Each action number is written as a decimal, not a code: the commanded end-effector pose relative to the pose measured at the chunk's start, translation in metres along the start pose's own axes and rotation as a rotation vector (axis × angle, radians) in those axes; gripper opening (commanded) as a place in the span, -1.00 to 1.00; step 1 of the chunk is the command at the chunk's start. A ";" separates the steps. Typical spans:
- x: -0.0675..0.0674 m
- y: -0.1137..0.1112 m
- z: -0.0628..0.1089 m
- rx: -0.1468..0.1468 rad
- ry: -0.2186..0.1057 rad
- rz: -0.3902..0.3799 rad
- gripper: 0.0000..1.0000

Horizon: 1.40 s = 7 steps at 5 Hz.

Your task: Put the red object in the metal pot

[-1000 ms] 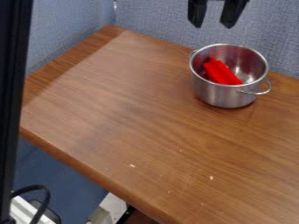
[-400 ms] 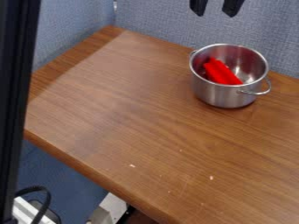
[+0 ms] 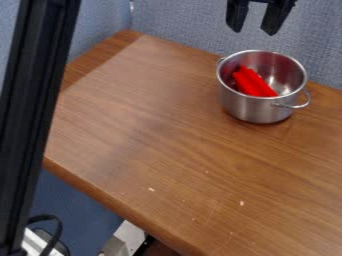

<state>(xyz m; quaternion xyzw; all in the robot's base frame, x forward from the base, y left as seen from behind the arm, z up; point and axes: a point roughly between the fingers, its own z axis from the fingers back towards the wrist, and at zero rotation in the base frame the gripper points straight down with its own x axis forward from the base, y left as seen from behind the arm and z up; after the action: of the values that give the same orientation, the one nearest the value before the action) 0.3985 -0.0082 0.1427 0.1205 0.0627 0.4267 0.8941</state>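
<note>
The red object [image 3: 250, 81] lies inside the metal pot [image 3: 262, 88], slanted across its bottom. The shiny pot stands on the wooden table [image 3: 160, 140] near the far right, with its loop handle pointing to the front right. My gripper [image 3: 261, 21] hangs high above the pot at the top edge of the view, its two dark fingers [image 3: 239, 16] apart and nothing between them. Its upper part is cut off by the frame.
A blue-grey wall [image 3: 160, 20] runs behind the table. A dark vertical post [image 3: 34, 110] fills the left side of the view. The table's front edge drops off at the lower left, with cables and clutter [image 3: 40, 240] on the floor below.
The gripper, which had risen toward the top edge, sits a little lower again and slightly to the right. The dark post on the left looks wider. Pot and red object have not moved.
</note>
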 end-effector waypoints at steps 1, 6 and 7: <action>-0.001 0.003 0.013 -0.045 -0.050 -0.041 1.00; 0.007 0.040 0.055 -0.101 -0.124 -0.032 1.00; 0.007 0.039 0.044 -0.065 -0.099 0.001 -1.00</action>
<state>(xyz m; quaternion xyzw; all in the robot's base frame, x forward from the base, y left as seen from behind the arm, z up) 0.3869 0.0090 0.1772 0.1170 0.0288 0.4107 0.9038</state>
